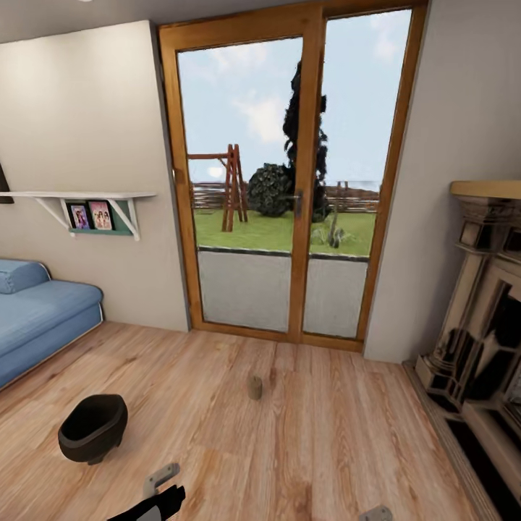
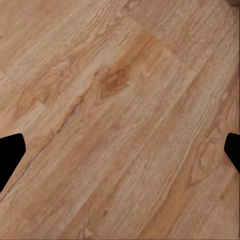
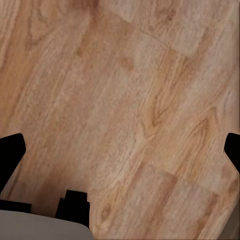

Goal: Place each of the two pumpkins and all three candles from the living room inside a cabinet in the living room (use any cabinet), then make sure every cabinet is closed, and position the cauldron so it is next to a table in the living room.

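The glossy black cauldron point(image 1: 92, 427) stands on the wooden floor at the lower left, a short way ahead of my left gripper point(image 1: 162, 486). One short grey-brown candle point(image 1: 254, 386) stands upright on the floor in the middle of the room, in front of the glass door. In the left wrist view my left gripper point(image 2: 120, 150) is open over bare floorboards, with nothing between its dark fingertips point(image 2: 10, 155). My right gripper point(image 3: 120, 150) is open over the floor too, and its tip point(image 1: 376, 514) peeks in at the lower edge of the head view. The pumpkins, cabinet and table are out of view.
A blue sofa point(image 1: 40, 318) lines the left wall under a white shelf point(image 1: 79, 197) with photos. A wood-framed glass door point(image 1: 286, 188) faces me. A stone fireplace point(image 1: 481, 325) juts out on the right. Open floorboards lie between them.
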`<state>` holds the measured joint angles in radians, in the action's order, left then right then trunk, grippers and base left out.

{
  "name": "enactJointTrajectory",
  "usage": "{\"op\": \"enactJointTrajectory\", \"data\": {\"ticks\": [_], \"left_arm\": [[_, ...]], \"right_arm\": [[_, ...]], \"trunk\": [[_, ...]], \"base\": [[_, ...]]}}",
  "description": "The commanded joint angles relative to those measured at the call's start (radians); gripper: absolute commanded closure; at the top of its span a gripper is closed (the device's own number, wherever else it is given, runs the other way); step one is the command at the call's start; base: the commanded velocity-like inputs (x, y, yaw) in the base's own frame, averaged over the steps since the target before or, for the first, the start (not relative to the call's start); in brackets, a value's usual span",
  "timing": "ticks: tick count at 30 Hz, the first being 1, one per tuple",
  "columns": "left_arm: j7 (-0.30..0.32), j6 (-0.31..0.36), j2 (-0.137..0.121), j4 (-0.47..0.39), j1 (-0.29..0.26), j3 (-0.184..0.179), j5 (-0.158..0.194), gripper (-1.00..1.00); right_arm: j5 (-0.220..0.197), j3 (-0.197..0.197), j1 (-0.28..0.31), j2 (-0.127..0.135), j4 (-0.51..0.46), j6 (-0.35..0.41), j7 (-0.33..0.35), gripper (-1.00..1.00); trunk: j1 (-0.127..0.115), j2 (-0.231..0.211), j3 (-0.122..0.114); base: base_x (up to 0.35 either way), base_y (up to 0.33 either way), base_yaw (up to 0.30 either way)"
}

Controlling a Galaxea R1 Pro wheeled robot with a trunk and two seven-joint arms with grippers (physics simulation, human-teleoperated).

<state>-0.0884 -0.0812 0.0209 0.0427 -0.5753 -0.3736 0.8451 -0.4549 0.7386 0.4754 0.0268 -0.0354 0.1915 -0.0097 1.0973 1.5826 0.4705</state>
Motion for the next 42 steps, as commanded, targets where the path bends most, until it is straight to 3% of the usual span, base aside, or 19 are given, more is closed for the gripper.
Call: {"op": "enactJointTrajectory", "data": {"ticks": [1,17,26,33,34,42], "left_arm": [[-0.001,-0.005,0.001,0.003,-0.001,-0.008,0.006,-1.0],[-0.001,-0.005,0.002,0.003,-0.001,-0.008,0.006,-1.0],[-0.001,-0.005,0.002,0.003,-0.001,-0.008,0.005,-1.0],[-0.002,-0.006,0.012,0.003,-0.001,-0.009,0.004,-1.0],[-0.002,-0.007,0.024,0.003,-0.001,-0.01,0.001,-1.0],[-0.002,-0.009,0.025,0.003,-0.001,-0.01,0.001,-1.0]], "right_arm": [[-0.008,0.008,0.0,0.001,-0.003,0.006,-0.001,-1.0],[-0.009,0.008,0.0,0.001,-0.003,0.006,0.0,-1.0],[-0.011,0.008,0.0,0.001,-0.003,-0.032,0.0,-1.0],[-0.016,0.002,-0.001,0.001,-0.004,-0.039,0.0,-1.0],[-0.017,0.001,-0.001,0.002,-0.005,-0.04,-0.001,-1.0],[-0.018,-0.003,-0.001,0.002,-0.011,-0.039,-0.003,-1.0]], "trunk": [[0.001,0.001,0.001],[0.001,0.001,0.001],[0.001,0.001,0.001],[0.001,0.001,0.001],[0.001,0.001,0.001],[0.001,0.001,0.001]], "base": [[0.335,-0.001,0.0],[0.335,0.103,0.0],[0.335,0.133,0.0],[0.335,0.045,0.0],[0.335,0.002,0.0],[0.238,0.0,0.0]]}}
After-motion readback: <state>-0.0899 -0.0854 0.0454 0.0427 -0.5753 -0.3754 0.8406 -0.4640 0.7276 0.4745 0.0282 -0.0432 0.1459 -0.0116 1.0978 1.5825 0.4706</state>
